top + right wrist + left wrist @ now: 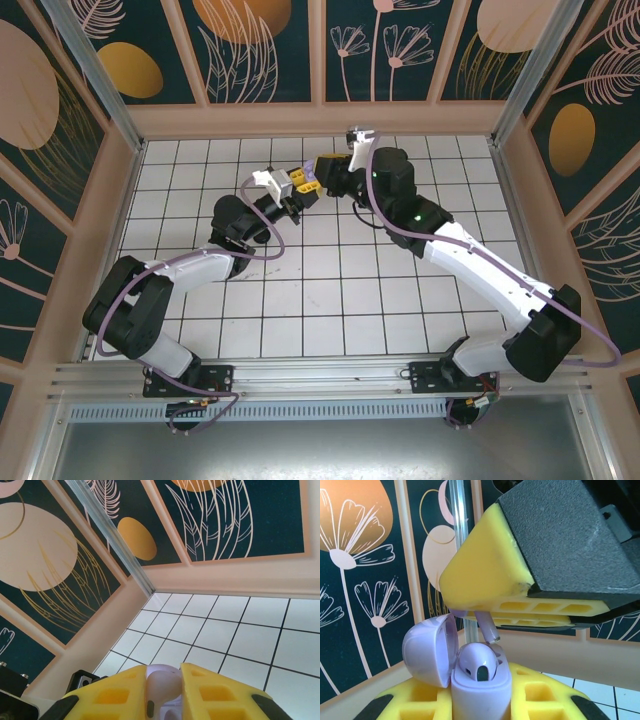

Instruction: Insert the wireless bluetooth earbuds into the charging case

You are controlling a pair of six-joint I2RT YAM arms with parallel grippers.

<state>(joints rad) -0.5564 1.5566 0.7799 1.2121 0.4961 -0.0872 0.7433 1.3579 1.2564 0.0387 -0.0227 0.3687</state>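
- From above, the left pincer point(293, 184) and the right pincer point(319, 176) meet tip to tip over the far half of the tiled surface point(400, 300). Both are lifted off it. A speck of lavender sits between their yellow fingertips, too small to make out.
- In the left wrist view, the left pincer point(480, 704) is closed on a lavender charging case point(481, 692), which stands upright between its two yellow fingers. The lid point(427, 647) is swung open to the pincer's left side.
- One lavender earbud point(476, 662) sits in the case, its rounded head up, just above this pincer's fingertips.
- The right pincer point(475, 613) hangs directly above the case. Its fingers are pressed together on a second earbud point(489, 629). The stem slants out below the tips and ends just over the seated bud; I cannot tell whether they touch.
- In the right wrist view, the right pincer point(163, 672) is nearly closed, with the lavender second earbud point(162, 684) clamped between its fingers. The tiled surface point(240, 640) and the painted wall point(225, 520) lie well beyond the tips.
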